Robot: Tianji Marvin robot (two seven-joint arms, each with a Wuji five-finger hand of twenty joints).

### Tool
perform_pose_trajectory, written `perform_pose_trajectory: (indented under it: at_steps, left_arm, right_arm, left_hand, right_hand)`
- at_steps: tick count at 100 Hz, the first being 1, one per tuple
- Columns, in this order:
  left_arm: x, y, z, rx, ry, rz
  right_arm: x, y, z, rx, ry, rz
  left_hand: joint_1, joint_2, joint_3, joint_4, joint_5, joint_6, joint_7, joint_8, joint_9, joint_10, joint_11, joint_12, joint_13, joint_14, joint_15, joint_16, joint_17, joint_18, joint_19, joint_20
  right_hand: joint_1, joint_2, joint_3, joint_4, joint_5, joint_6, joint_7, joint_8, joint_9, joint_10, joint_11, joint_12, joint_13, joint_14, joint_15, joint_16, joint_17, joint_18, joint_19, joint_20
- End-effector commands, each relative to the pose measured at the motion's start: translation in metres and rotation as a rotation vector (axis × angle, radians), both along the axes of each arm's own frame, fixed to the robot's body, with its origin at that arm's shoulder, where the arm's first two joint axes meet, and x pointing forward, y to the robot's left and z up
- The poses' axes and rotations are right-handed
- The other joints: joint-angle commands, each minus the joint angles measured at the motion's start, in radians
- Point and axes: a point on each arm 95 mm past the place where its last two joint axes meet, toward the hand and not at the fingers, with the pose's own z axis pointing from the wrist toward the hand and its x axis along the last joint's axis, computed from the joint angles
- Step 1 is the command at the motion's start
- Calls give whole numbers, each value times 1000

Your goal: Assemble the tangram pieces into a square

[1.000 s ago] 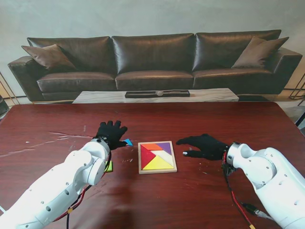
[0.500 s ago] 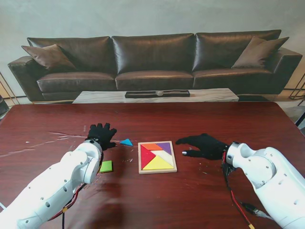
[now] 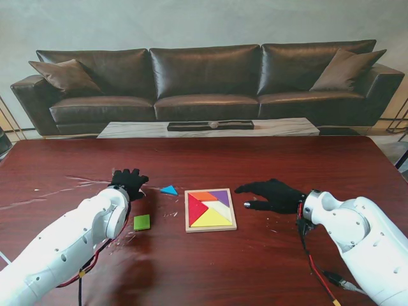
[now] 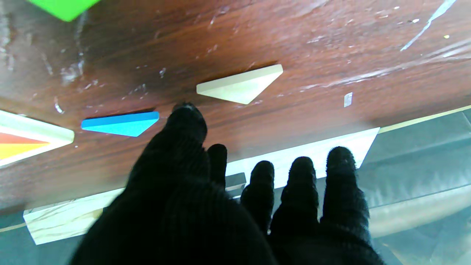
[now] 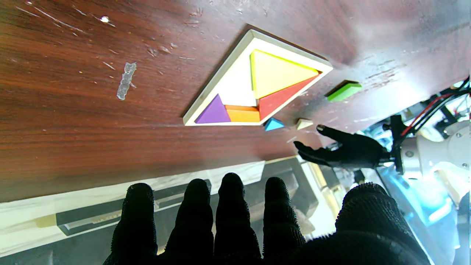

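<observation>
The tangram tray [image 3: 189, 210] is seen near the middle of the tabletop [image 3: 268, 166], a pale wooden frame partly filled: a red triangle [image 3: 196, 209], a yellow triangle [image 3: 212, 219], an orange piece [image 3: 203, 196] and a purple triangle [image 3: 220, 196] are seated in it, with a pale area between them. Three pieces lie loose to the left of the tray. A blue triangle [image 3: 169, 190] is found just off the tray's far left corner, apart from the frame. A green square [image 3: 141, 222] rests farther left and nearer to me. A pale unpainted triangle [image 4: 241, 85] is shown only in the wrist views, lying flat beside the blue one and not touching it.

The left hand [image 3: 128, 181] is held over the tabletop left of the blue triangle, palm down, with its black-gloved fingers [image 4: 340, 173] spread and nothing grasped — it is released. In the left wrist view the thumb tip is seen near the pale triangle; contact cannot be confirmed.

The right hand [image 3: 273, 194] is held to the right of the tray, well apart from the frame, palm down with fingers extended toward the tray and the thumb set off to one side — likewise released and empty. Both white forearms are seen rising from the near corners of the stand view.
</observation>
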Motion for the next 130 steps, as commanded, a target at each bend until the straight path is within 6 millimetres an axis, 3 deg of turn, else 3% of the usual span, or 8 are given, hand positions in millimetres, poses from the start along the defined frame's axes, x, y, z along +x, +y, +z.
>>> perform_pose_trajectory:
  at_steps: [1,47,86,130]
  left_arm:
    - [5,5,1,4,1,0]
    - [17,15,-19,-21,56,25]
    - [19,18,-35,-39,105,32]
    - [9,16,-50,-61,166,52]
  right_arm:
    - [-3,1,-2,-4,6,2]
    - [-4,-1,-2,-11,10,-5]
    - [-5,-3,-2,-16,10,-9]
    - [-5,-3,-3,-14,11,-10]
  left_hand:
    - [26,-18,43,38,-33,-16,9,-14,-5,10,14,-13,12,1,17,-5,6,-1,8,-9]
    - [7,-47,97,30,-55,-25,23,-23,12,18,50,-12,25,5,45,-5,37,-16,4,-13]
    - [-10,-62,166,21,4,-47,115,2,45,7,78,-5,75,6,84,11,82,-25,29,-3]
    - [-2,-74,205,15,90,-41,227,39,204,-7,149,31,221,-17,151,51,202,-55,92,16]
  right_hand:
    - [-4,11,2,23,-28,-24,-1,-5,-10,-4,9,6,-6,-3,-1,4,-6,-5,5,-12]
    - [-5,11,2,23,-28,-24,-1,-5,-11,-5,8,6,-6,-5,-1,4,-6,-5,5,-12]
    - [-5,11,1,23,-29,-22,-2,-4,-10,-3,9,6,-6,-4,-1,4,-6,-5,5,-12]
    - [-7,13,2,23,-30,-21,-3,-4,-8,-6,9,6,-3,-6,0,4,-6,-5,5,-11]
